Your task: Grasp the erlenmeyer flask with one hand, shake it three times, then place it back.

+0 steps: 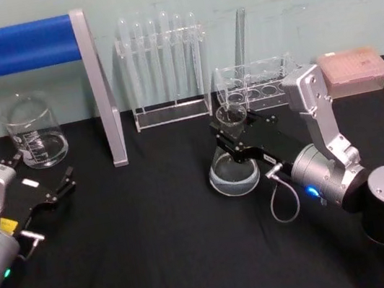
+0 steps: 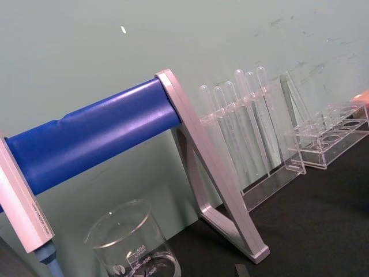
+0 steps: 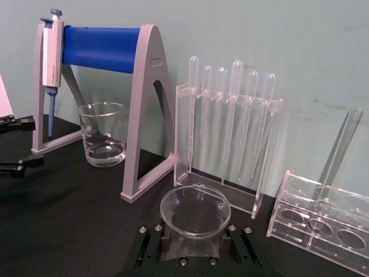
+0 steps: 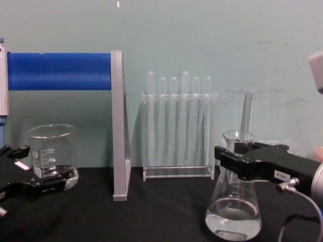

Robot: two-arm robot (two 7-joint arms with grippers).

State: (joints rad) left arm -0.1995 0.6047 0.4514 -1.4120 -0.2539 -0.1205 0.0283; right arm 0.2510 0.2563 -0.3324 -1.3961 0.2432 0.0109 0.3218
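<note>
The erlenmeyer flask (image 1: 235, 174) is clear glass with a little clear liquid, and it is held a little above the black table right of centre. My right gripper (image 1: 235, 135) reaches in from the right, its black jaws shut around the flask's neck just under the rim. From the chest view the flask (image 4: 233, 212) has its wide base a little above the table, with the right gripper (image 4: 233, 159) across the neck. The right wrist view looks down on the flask's round rim (image 3: 195, 210) between the jaws. My left gripper (image 1: 46, 168) rests open at the far left, near the beaker.
A glass beaker (image 1: 34, 136) stands back left under a blue-barred pipette stand (image 1: 100, 93). Behind the flask are a clear rack of test tubes, a low tube rack (image 1: 255, 83) and a pink tip box (image 1: 353, 71).
</note>
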